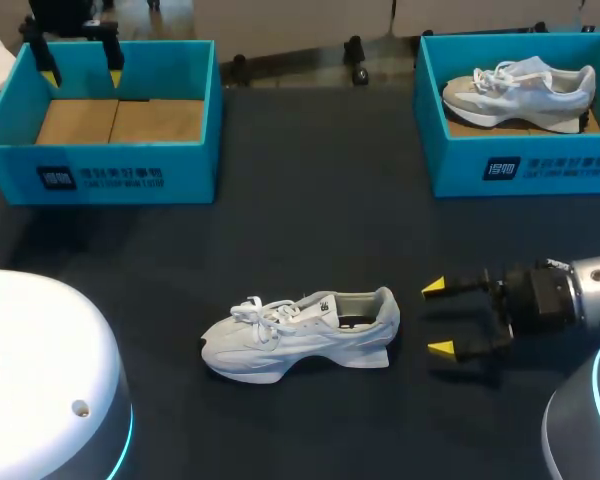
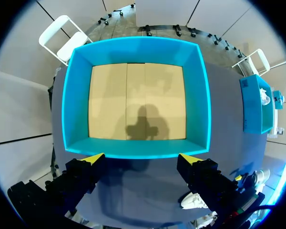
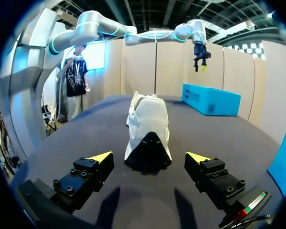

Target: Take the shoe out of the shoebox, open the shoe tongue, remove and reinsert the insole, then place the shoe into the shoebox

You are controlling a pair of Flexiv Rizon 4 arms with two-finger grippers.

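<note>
Shoe (image 1: 300,335) on table (image 1: 310,230), shoeboxes (image 1: 130,175) behind, fingers (image 1: 436,288) beside

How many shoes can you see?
2. One shoe lies on the dark table, just ahead of the right hand. The other shoe sits in the blue box at the far right. None look hidden.

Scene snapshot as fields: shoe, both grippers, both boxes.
shoe: upright on the table, outside both boxes, heel toward the right gripper
right gripper: open, just behind the heel, not touching
left gripper: open, above the left shoebox, holding nothing
left shoebox: only its cardboard floor shows inside
right shoebox: holds a second shoe
</note>
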